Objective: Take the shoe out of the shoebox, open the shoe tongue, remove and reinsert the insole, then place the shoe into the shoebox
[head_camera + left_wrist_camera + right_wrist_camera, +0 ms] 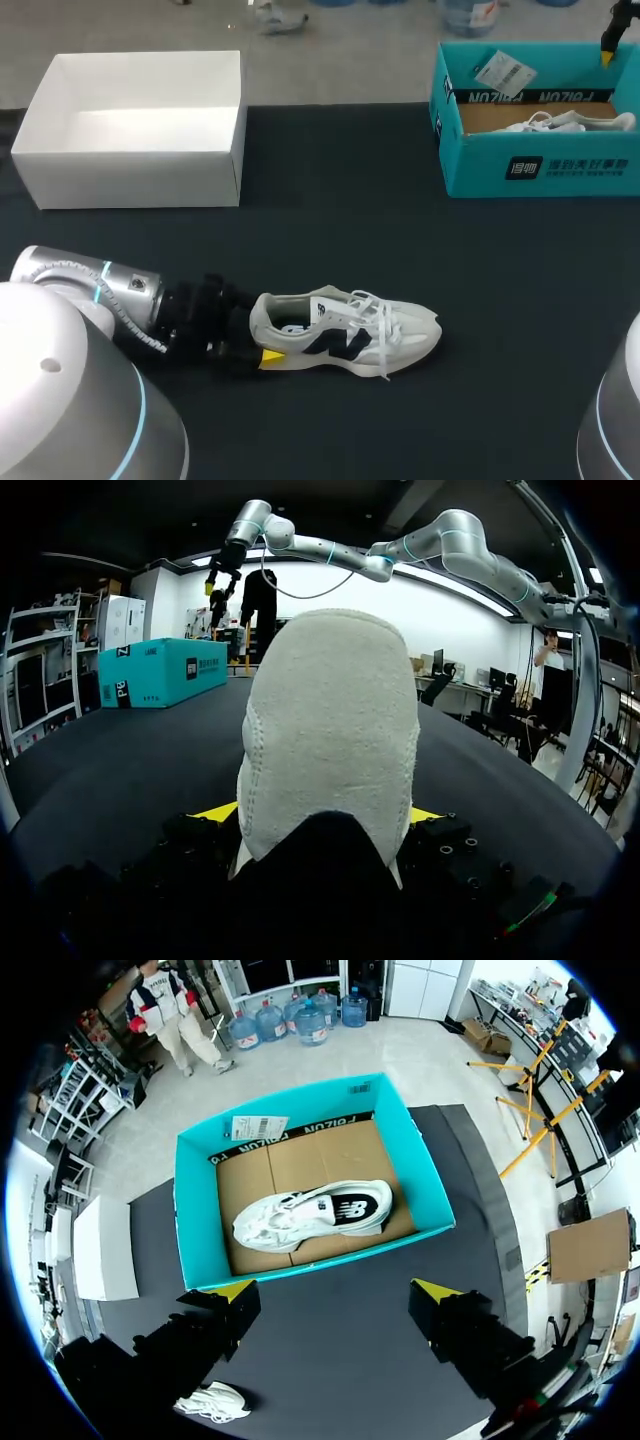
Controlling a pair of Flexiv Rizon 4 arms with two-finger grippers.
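Steadiness counts: left gripper (320,813) clamps the heel of the white-and-black mesh sneaker (345,335) on the dark table (400,230). The right gripper (335,1300) (spread wide, above the teal cardboard shoebox (195,1210)) should lift the tongue gently.

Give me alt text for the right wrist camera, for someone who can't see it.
A white sneaker sits on its sole inside an open teal shoebox, seen from above. The open right gripper hangs over the black table, the box ahead of it.
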